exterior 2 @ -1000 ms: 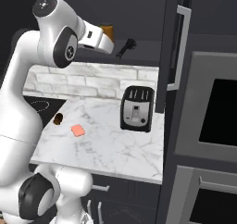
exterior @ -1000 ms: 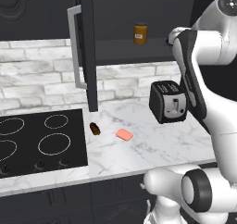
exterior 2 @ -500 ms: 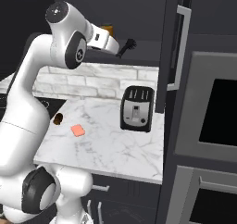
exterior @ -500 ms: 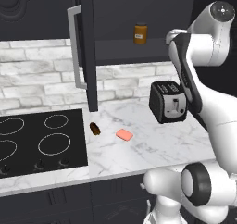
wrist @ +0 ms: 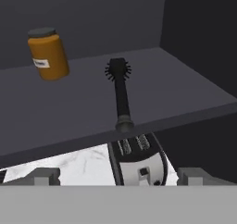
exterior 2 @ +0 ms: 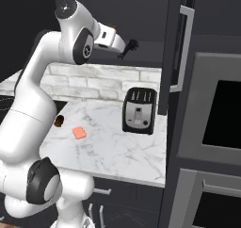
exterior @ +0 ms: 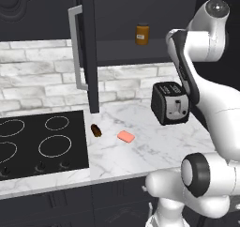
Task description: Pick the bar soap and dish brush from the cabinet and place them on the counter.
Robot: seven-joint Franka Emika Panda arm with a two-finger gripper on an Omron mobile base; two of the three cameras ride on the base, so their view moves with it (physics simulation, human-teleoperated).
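The dish brush (wrist: 121,94) lies on the cabinet's dark shelf (wrist: 78,112), bristle head away from me, handle end at the shelf's front lip. My gripper (wrist: 118,177) is open and empty, just short of that handle end, with fingertips (wrist: 46,176) spread wide. From the right base view the gripper (exterior 2: 122,48) hovers in front of the open cabinet (exterior 2: 150,52), close to the brush (exterior 2: 132,45). The salmon-pink bar soap (exterior: 125,136) lies flat on the white marble counter (exterior: 154,148), also seen as the soap (exterior 2: 78,133).
An amber jar (wrist: 48,54) stands on the shelf left of the brush. A black toaster (exterior: 171,102) sits on the counter below the shelf. A dark brown lump (exterior: 96,130) lies by the cooktop (exterior: 37,144). The open cabinet door (exterior: 86,48) hangs at left; an oven tower (exterior 2: 219,123) is at right.
The arm has swung a little to the right and up, bringing the hand nearer the brush on the shelf. The jaws stayed open; soap, jar and toaster have not moved.
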